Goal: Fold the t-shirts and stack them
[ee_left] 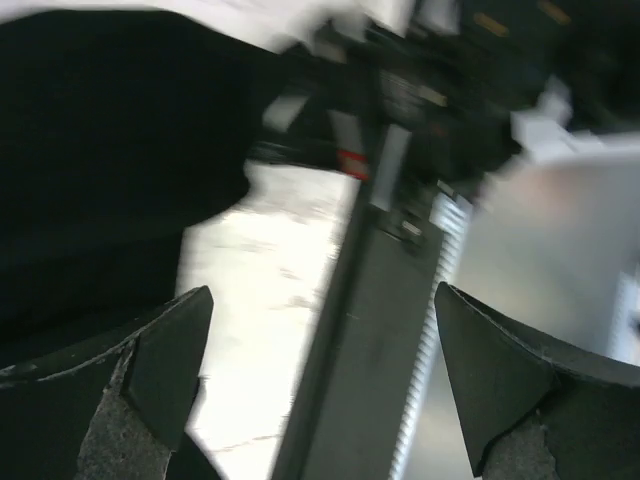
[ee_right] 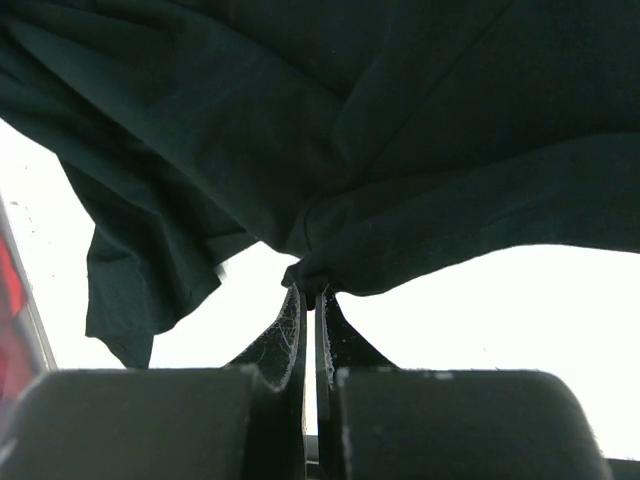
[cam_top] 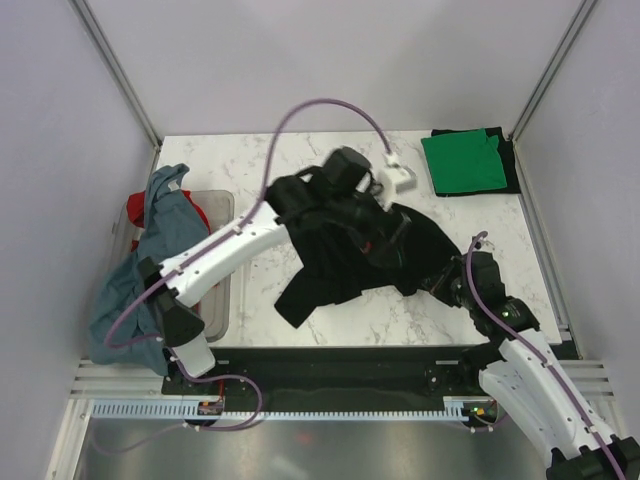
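Black t-shirt (cam_top: 330,280) looks limp and light — our right hand (ee_right: 310,295) pinches a fold. Left hand (ee_left: 320,380) gapes empty; we'd take the hem.

The crumpled black matt cotton t-shirt (cam_top: 320,280) is showing soft creases; the white marble-patterned tabletop (cam_top: 250,165) is gleaming smooth; the translucent grey plastic bin (cam_top: 222,205) is looking slick.

Top external view: bright, even, diffuse light; sharp focus; a soft shadow lies beneath the black t-shirt (cam_top: 320,280). Left wrist view: strong motion blur across the background; glare on the table (ee_left: 260,290). Right wrist view: background overexposed to white; shirt folds dark but in focus.
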